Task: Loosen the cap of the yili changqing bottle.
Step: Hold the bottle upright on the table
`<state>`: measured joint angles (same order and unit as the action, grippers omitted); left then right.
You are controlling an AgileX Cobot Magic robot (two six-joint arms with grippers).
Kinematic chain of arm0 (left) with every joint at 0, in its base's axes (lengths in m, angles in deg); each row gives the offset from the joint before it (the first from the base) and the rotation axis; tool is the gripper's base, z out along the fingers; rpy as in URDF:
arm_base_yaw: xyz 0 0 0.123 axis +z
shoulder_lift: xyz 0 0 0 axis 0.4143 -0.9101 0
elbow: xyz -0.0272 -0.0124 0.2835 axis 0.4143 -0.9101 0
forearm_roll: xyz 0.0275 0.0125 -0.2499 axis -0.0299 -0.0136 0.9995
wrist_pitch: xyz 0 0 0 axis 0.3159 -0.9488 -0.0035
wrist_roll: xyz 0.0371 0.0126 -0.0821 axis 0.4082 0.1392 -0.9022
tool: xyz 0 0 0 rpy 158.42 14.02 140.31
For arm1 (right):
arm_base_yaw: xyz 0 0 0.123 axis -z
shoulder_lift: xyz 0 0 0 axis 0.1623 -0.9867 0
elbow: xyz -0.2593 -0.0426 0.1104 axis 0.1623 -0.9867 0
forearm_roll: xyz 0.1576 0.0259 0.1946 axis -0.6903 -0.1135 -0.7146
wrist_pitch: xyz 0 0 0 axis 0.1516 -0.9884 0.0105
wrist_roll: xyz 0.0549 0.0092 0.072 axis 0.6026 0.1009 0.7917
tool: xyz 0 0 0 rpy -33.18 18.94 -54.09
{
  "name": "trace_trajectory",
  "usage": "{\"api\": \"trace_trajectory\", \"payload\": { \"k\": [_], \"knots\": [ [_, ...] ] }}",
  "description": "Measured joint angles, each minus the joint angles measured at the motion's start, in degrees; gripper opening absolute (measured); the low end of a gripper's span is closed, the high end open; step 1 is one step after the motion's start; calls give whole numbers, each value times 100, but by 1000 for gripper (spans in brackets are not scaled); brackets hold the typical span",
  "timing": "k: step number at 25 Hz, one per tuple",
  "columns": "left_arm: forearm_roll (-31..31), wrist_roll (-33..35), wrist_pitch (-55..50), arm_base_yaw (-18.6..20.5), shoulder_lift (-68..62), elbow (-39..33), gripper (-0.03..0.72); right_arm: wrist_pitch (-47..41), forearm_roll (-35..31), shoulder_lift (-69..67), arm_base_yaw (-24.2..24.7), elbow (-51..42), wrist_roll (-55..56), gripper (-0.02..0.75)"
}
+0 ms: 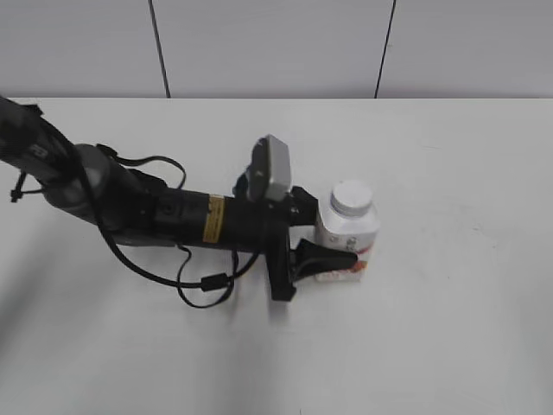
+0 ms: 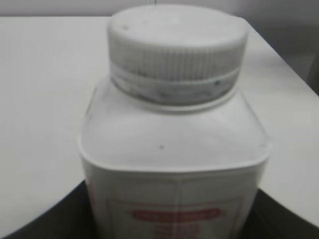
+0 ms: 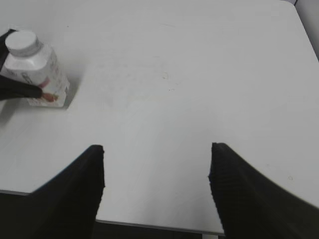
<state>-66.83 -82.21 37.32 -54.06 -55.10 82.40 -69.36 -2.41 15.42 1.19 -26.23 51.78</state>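
Left hand: I have it clamped round the body of the small squarish white plastic bottle with the red and orange fruit label, which stands upright on the white bench, just right of centre. The round white ribbed screw cap sits on top, clear above the fingers, axis vertical. Right hand: spread wide and empty, well apart from the bottle, which lies ahead and to its left. My judgement: the right hand must come across and drop onto the cap from above.
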Motion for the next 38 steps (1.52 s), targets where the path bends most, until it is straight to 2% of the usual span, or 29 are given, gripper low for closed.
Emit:
{"api": "trace_trajectory", "payload": {
  "k": [6, 10, 14, 34, 38],
  "knots": [
    [-256, -105, 276, 824, 133, 0, 419, 0, 0, 0, 0, 0, 0, 526],
    [-496, -112, 287, 1197, 128, 0, 419, 0, 0, 0, 0, 0, 0, 526],
    [-653, -119, 315, 1413, 13, 0, 418, 0, 0, 0, 0, 0, 0, 526],
    [-672, -121, 488, 1471, -317, 11, 418, 0, 0, 0, 0, 0, 0, 526],
    [-878, -121, 601, 1471, -327, 38, 417, 0, 0, 0, 0, 0, 0, 526]
  ]
}}
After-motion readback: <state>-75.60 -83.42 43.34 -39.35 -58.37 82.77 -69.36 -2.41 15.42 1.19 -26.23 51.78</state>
